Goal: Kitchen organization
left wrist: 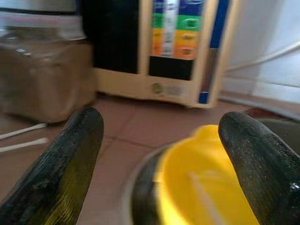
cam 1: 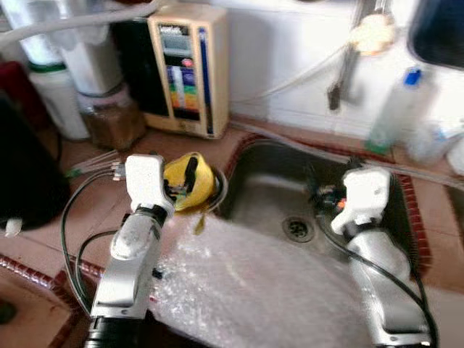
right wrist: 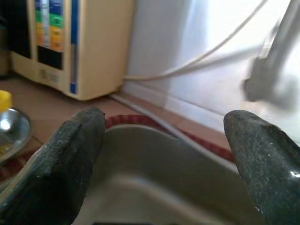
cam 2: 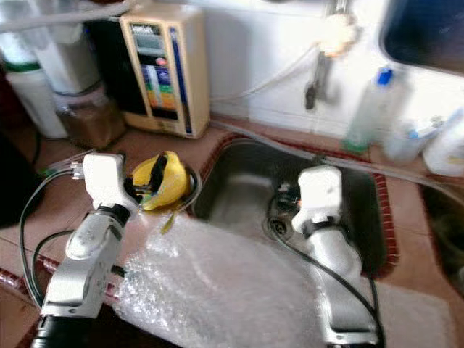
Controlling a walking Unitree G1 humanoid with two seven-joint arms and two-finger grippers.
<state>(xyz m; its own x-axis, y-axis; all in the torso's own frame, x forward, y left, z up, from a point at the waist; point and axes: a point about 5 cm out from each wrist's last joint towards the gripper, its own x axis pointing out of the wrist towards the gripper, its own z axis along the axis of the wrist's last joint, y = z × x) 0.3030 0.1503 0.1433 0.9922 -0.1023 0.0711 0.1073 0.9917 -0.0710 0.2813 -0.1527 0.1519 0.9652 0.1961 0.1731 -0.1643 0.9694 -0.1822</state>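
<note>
**Yellow bowl in bowl beside sink**

Yellow bowl (cam 1: 187,183) sat in metal bowl (left wrist: 136,197) on counter, just left of sink (cam 1: 279,199). Left gripper (left wrist: 161,154) hung over it, fingers spread, empty. Right gripper (right wrist: 164,154) above sink, fingers apart. Beige appliance (cam 1: 190,69) behind; label unreadable.

Sink basin (cam 1: 275,188) is being left open ahead; front edge is being covered by bubble wrap (cam 1: 254,290); counter is being crowded by yellow bowl (cam 1: 190,181), jar (cam 1: 109,119), dispenser (cam 1: 190,69).
</note>
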